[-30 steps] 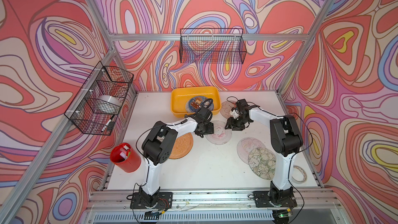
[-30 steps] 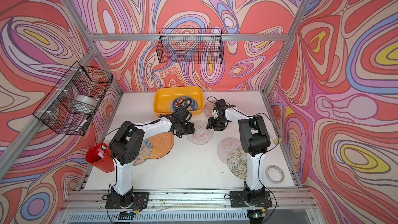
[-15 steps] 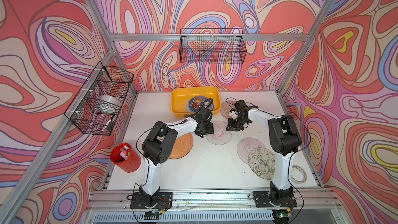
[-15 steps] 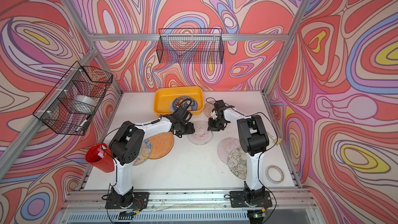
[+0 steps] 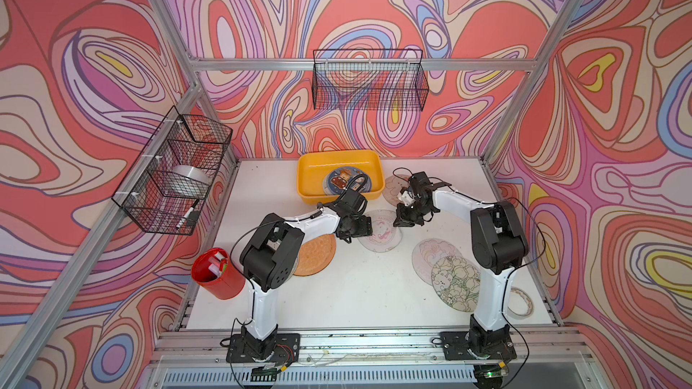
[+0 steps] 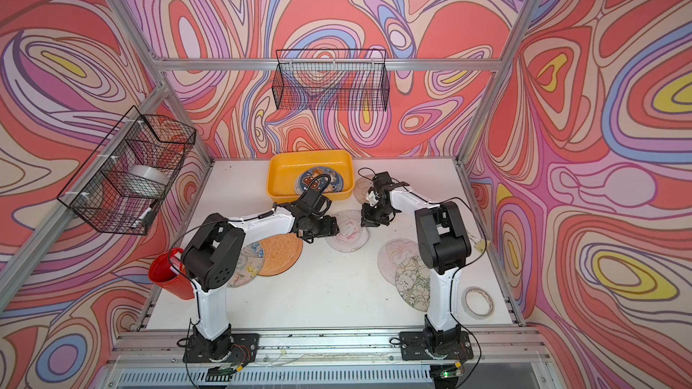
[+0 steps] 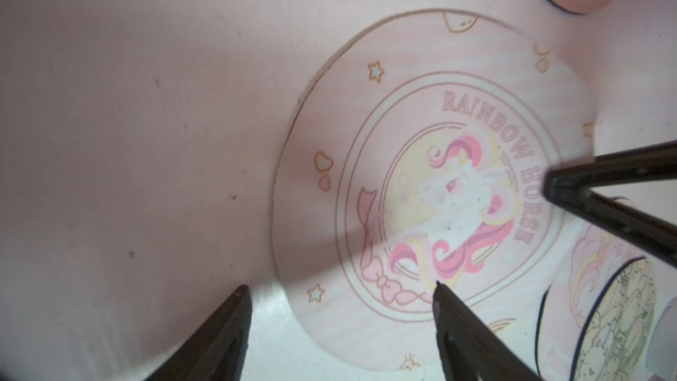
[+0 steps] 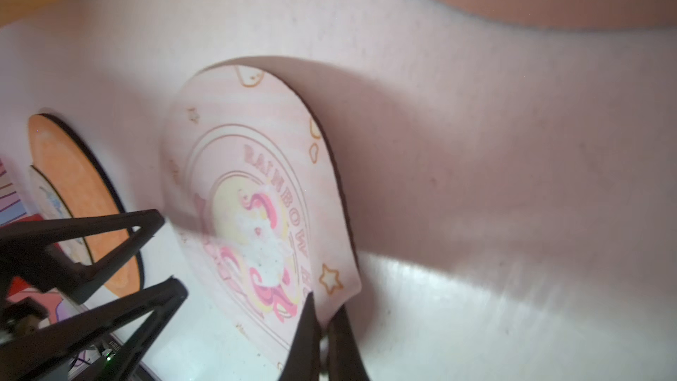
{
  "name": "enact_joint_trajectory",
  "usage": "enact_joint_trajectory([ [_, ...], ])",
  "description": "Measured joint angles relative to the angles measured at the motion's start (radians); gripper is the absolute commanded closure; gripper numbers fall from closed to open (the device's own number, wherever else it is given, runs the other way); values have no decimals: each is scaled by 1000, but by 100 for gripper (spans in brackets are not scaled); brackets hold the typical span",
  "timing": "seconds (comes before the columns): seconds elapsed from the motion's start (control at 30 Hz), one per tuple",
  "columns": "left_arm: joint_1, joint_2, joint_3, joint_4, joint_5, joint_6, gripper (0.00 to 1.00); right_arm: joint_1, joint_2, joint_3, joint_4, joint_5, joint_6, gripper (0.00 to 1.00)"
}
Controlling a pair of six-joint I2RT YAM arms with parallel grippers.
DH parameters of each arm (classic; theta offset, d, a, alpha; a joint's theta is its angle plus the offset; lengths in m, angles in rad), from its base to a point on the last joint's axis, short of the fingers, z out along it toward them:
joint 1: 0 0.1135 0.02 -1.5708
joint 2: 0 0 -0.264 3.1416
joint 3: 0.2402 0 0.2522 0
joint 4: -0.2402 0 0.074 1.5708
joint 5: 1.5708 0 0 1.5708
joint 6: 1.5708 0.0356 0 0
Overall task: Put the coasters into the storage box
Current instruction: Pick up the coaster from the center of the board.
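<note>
While the surface (image 5: pixel 355 293) is carrying loose coasters (image 5: pixel 455 282), the storage box (image 5: pixel 307 174) is sitting at its rear. The pink horse coaster (image 8: pixel 256 196) is lying nearby, one edge tilting up. The right tool (image 8: pixel 326 304) is pinching that edge; the left tool (image 7: pixel 340 287) is gaping wide alongside. So shallow a pinch is probably risking slippage if the disc flexes.

A: pink coaster (image 7: pixel 421 192) looks matt, printed face, thin dark edge. orange coaster (image 5: pixel 313 256)?
B: bumpy, textured imo. storage box (image 5: pixel 310 175) is smooth glossy plastic, wire basket (image 5: pixel 369 86) black metal mesh.
</note>
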Motion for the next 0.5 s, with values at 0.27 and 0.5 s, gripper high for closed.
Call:
enact_joint_trajectory([
  [0.27, 35, -101, -118, 20, 21, -24, 7, 38, -98, 150, -95, -30, 8, 100],
  [0.5, 45, -183, -189, 53, 32, -29, 4, 60, -97, 356, -147, -45, 27, 100],
])
